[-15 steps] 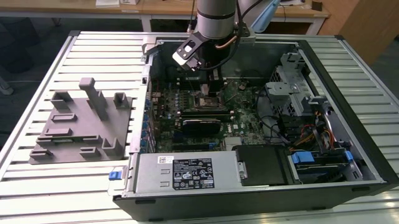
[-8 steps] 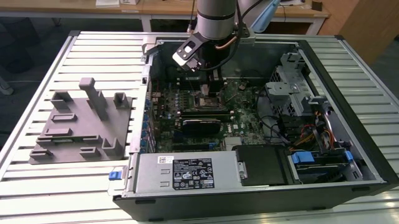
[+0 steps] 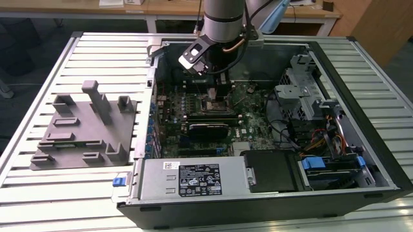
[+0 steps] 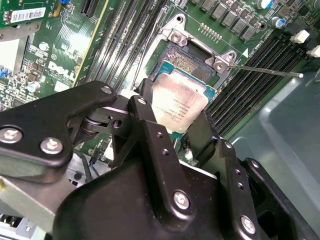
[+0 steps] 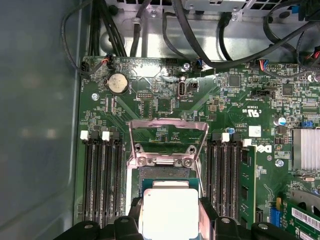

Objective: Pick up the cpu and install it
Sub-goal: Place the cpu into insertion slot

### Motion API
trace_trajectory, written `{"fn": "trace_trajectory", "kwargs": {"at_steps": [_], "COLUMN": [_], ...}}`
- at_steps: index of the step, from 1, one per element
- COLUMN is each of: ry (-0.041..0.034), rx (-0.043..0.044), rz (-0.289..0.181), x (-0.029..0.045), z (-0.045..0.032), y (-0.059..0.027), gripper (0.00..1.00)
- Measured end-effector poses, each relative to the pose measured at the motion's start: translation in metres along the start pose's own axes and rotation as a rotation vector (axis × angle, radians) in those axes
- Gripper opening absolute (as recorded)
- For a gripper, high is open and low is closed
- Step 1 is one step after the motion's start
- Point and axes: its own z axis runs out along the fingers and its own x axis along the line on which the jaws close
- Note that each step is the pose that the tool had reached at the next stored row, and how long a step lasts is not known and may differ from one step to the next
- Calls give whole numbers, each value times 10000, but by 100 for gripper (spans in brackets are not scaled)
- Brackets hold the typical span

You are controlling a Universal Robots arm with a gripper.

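Note:
The cpu is a small square chip with a silvery top, and my gripper is shut on it, one black finger on each of two opposite edges. In the first wrist view the cpu hangs just short of the open motherboard socket, partly overlapping it. The socket's metal load plate is swung up. Whether the chip touches the socket I cannot tell. In the exterior view my gripper reaches down into the open computer case over the socket.
Memory slots flank the socket, and a green memory stick stands in one. The thin socket lever sticks out sideways. Cables run along the board's edge. A power supply and a grey fixture lie nearby.

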Motion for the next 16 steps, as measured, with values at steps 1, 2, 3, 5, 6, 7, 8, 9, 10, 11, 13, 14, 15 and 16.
{"fn": "trace_trajectory", "kwargs": {"at_steps": [1,2,3,5,6,7,8,9,10,11,13,14,15,16], "ry": [0,0,0,0,1,1,1,3,2,2,2,1,2,1], "rx": [0,0,0,0,0,0,-1,-1,-1,-1,-1,0,-1,-1], "rz": [1,1,1,1,1,1,1,1,1,2,3,3,4,4], "x": [0,0,0,0,0,0,0,1,1,1,1,1,1,1], "z": [3,5,7,11,13,15,17,20,23,26,36,42,50,57], "y": [0,0,0,-1,-1,-1,-1,-1,-1,-1,-2,-2,-2,-3], "gripper": [53,53,53,53,53,53,53,53,53,53,53,53,53,53]}}
